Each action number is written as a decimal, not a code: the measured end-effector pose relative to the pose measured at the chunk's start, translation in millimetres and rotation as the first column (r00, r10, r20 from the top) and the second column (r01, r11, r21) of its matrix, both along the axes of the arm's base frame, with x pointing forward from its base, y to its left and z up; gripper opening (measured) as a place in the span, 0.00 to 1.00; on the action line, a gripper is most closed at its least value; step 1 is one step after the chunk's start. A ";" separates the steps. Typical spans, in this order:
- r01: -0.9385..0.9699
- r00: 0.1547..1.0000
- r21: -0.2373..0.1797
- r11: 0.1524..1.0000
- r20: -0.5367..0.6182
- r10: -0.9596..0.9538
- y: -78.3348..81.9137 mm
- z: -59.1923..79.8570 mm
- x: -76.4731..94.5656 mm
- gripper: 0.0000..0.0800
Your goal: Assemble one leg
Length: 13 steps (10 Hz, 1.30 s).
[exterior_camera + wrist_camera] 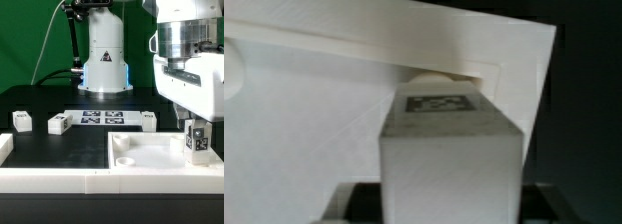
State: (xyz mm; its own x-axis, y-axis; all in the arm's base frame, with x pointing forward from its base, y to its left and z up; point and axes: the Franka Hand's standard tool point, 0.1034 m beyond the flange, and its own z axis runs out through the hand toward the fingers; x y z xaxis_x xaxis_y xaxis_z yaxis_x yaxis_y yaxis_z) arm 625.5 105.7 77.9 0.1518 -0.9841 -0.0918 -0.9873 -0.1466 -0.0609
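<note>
My gripper [198, 127] is shut on a leg [198, 141], a small white post with a black-and-white tag on its side. It holds the leg upright at the near corner of the large white square piece [150, 158] on the exterior view's right. In the wrist view the leg [446, 150] fills the middle, gripped between the dark fingers [370, 203], with its far end at a round corner socket [438, 75] of the square piece [322, 110]. I cannot tell whether the leg sits in the socket. Three more legs lie on the table [20, 120], [58, 124], [147, 121].
The marker board [100, 118] lies flat at the middle of the black table, between the loose legs. The arm's base [105, 65] stands behind it. A white raised edge [40, 178] runs along the table's front and at the exterior view's left.
</note>
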 end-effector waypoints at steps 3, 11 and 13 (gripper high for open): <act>0.126 0.992 0.020 0.992 -0.018 -0.126 1.2 -0.3 -1.1 0.36; -0.632 0.774 -0.026 0.775 0.036 0.632 7.8 -2.6 -6.2 0.81; -0.759 0.648 -0.041 0.649 0.045 0.760 9.2 -2.5 -6.7 0.81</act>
State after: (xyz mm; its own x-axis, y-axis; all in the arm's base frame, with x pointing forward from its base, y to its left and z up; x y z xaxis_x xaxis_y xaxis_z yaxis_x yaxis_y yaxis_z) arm 618.8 114.9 75.4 0.8512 -0.5231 -0.0442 -0.5247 -0.8455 -0.0990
